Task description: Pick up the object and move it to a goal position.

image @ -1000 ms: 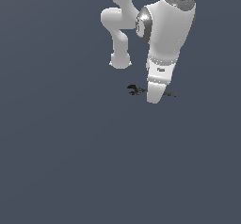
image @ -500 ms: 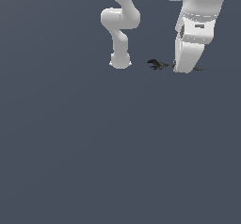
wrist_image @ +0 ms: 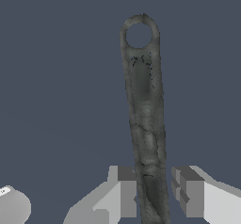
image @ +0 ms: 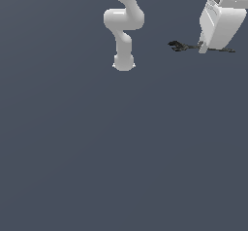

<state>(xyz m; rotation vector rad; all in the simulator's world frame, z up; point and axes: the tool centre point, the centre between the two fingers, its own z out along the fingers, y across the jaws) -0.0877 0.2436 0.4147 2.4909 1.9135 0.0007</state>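
The dark grey wrench [image: 177, 46] lies roughly level in my gripper [image: 203, 48] at the exterior view's upper right. Its open jaw head sticks out toward the exterior view's left and its slim handle toward the right. The gripper is shut on the wrench's shaft. In the wrist view the wrench [wrist_image: 144, 100] runs away from the gripper [wrist_image: 154, 193], passing between the two fingertips [wrist_image: 126, 190], and ends in a ring. The jaw-head end is out of the wrist view.
The arm's white base [image: 123, 61] stands on the plain dark grey floor [image: 97, 152] to the exterior view's left of the gripper. No goal marker shows in either view.
The gripper has carried the wrench toward the exterior view's right and upward in that view, farther from the arm's base. The grip on the wrench has not changed.
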